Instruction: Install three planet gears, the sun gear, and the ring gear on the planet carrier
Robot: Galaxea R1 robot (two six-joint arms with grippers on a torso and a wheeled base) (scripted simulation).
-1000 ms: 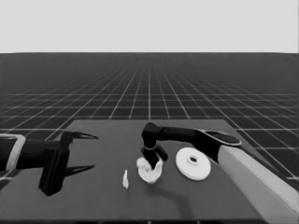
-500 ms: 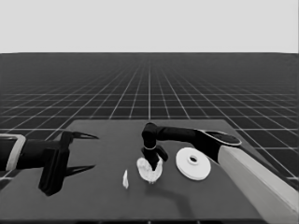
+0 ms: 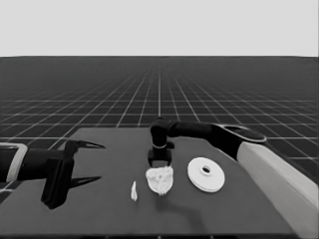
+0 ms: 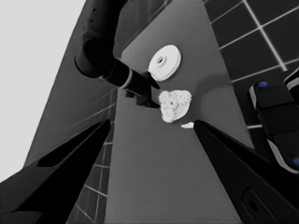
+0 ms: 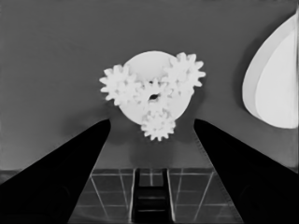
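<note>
The larger round part (image 3: 206,174) lies right of centre on the worktop (image 3: 99,214), near the smaller round part (image 3: 159,179) with four gears (image 5: 153,97) seemingly seated. Right gripper (image 3: 160,160) hovers above, fingers apart, empty; left gripper (image 3: 88,162) waits, open. Lowering could knock the gears askew.

Both arms run pale grey into black, each tool (image 3: 160,160) bearing two long pointed black fingers.

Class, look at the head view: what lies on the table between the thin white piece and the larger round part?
The smaller round part with four gears on it lies between the thin white piece and the larger round part; the right gripper hovers just behind it.
</note>
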